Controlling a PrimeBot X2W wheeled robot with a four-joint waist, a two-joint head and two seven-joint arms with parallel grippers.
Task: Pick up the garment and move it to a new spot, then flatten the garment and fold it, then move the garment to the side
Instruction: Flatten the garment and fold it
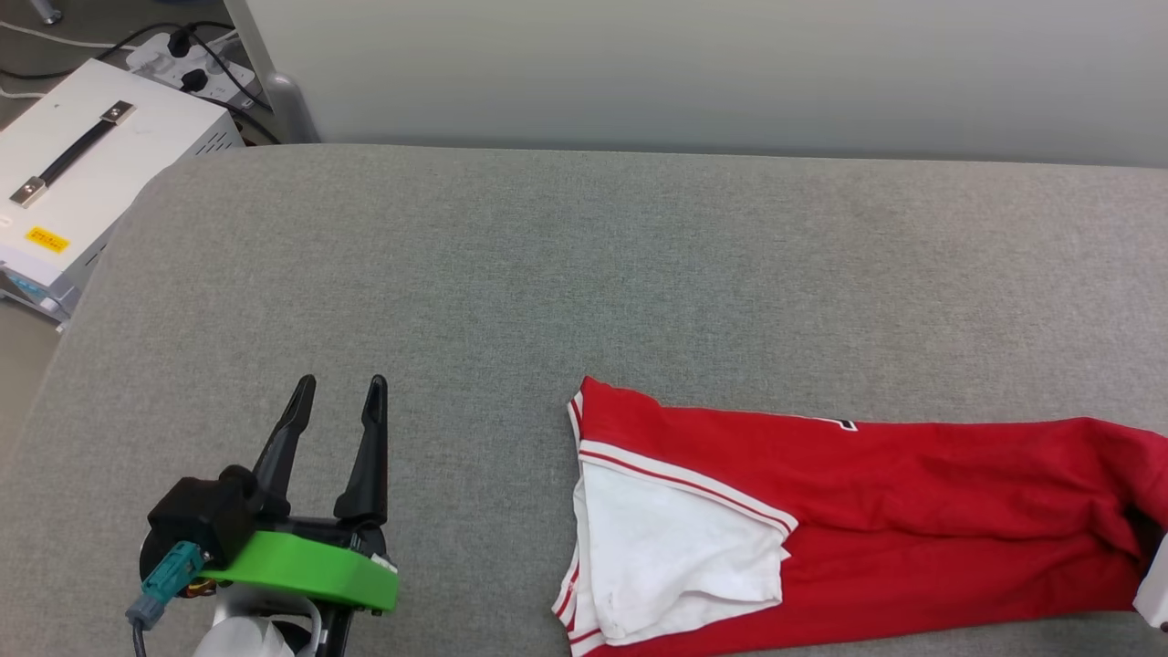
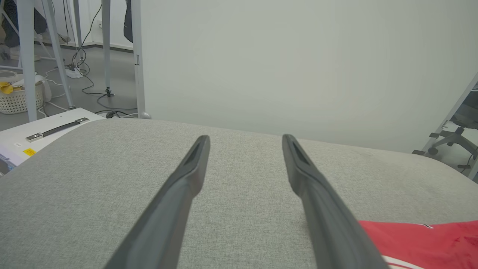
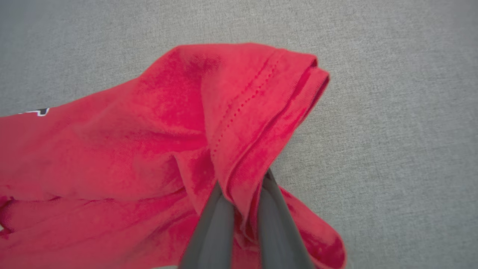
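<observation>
The garment (image 1: 912, 511) is a red T-shirt folded into a long band across the grey surface at the lower right, its white sleeve (image 1: 675, 557) with striped trim lying on top at the left end. My right gripper (image 3: 244, 179) is shut on a fold of the red hem (image 3: 257, 108), with cloth pinched between its two dark fingers; a pale part of that arm (image 1: 1154, 584) shows at the right edge. Well left of the shirt, my left gripper (image 1: 338, 392) stands open above bare fabric. A corner of the garment (image 2: 422, 239) appears beside its right finger (image 2: 317, 194).
The grey upholstered surface (image 1: 584, 274) runs wide, with a rounded far-left corner. Beyond that corner sit a white box with a black handle (image 1: 82, 164) and a power strip with cables (image 1: 187, 64). A pale wall (image 1: 730, 64) stands behind the far edge.
</observation>
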